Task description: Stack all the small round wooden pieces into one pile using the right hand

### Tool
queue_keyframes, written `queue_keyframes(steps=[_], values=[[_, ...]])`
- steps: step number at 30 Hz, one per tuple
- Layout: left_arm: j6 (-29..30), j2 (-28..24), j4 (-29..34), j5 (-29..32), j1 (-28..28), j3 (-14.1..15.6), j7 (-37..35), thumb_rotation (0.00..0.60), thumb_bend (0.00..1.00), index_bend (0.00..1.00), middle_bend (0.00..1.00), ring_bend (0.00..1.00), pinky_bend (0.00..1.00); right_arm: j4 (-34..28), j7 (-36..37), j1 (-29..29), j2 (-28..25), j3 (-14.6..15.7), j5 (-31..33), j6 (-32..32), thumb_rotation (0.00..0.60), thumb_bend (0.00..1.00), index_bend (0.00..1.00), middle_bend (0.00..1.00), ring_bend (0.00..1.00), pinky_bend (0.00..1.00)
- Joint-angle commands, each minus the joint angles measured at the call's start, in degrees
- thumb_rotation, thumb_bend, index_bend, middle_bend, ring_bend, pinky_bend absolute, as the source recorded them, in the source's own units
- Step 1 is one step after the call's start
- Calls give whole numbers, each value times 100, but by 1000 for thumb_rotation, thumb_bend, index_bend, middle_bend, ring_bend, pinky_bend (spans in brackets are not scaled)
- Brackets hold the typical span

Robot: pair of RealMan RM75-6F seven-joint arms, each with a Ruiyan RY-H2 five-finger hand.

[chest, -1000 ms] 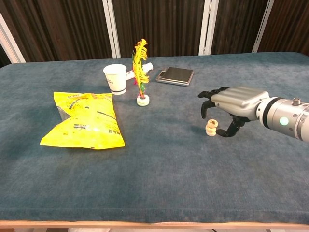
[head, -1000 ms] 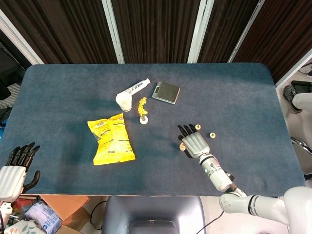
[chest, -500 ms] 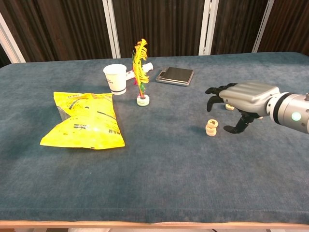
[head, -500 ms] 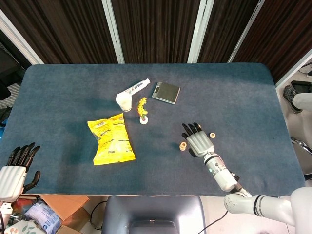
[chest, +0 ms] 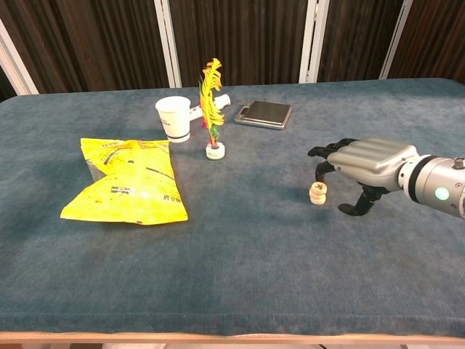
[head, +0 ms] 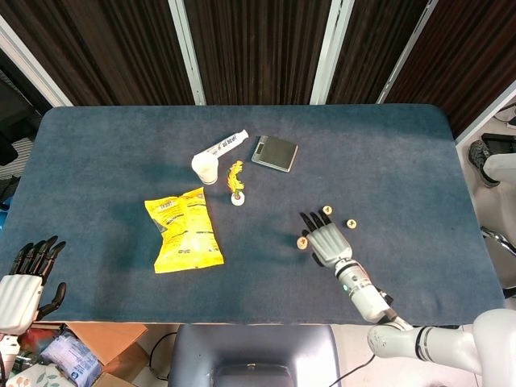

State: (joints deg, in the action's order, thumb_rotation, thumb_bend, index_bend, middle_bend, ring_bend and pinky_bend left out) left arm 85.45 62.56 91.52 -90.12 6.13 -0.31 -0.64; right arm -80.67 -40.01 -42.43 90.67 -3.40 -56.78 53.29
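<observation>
A short pile of small round wooden pieces (head: 302,241) (chest: 317,193) stands on the blue table (head: 121,161). Two more pieces lie singly beyond it, one (head: 326,210) farther back and one (head: 351,223) to the right; the chest view does not show them. My right hand (head: 326,239) (chest: 365,160) hovers palm down just right of the pile, fingers spread, holding nothing, a small gap from the pile. My left hand (head: 24,278) hangs off the table's near left corner, fingers apart and empty.
A yellow snack bag (head: 184,230) lies left of centre. A paper cup (head: 205,169), a white tube (head: 224,143), a feather shuttlecock (head: 237,187) and a dark flat scale (head: 274,152) sit toward the back.
My right hand has shifted a little and is still beside the pile. One loose piece shows just beyond its fingertips, the other to the right of the hand.
</observation>
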Motion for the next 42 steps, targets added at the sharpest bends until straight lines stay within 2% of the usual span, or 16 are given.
queue_keyframes(steps=[1,14,16,19,25,42], values=[[-4,1,-3,0,4,-2,-3,600,501,0,16,0,32,-18,-4,-3,-1,12,-7,0,600,491,466,39,0,0],[24,1,7,3,-14,-7,4,600,502,0,16,0,32,-45,80,222,-317,25,-135,441,600,487,437,39,0,0],[15,5,7,-2,-10,-4,16,600,502,0,16,0,32,178,184,270,-338,23,-280,546,600,479,445,39,0,0],[19,16,4,-11,-5,-9,35,600,502,0,16,0,33,957,362,312,-125,-5,-491,676,600,477,485,31,0,0],[1,40,-5,-37,12,-3,55,600,502,0,16,0,32,1853,925,323,142,-185,-465,380,600,477,516,29,0,0],[-62,82,9,115,30,-61,224,600,501,0,16,0,33,2142,838,448,360,-100,-725,179,600,477,529,40,0,0]])
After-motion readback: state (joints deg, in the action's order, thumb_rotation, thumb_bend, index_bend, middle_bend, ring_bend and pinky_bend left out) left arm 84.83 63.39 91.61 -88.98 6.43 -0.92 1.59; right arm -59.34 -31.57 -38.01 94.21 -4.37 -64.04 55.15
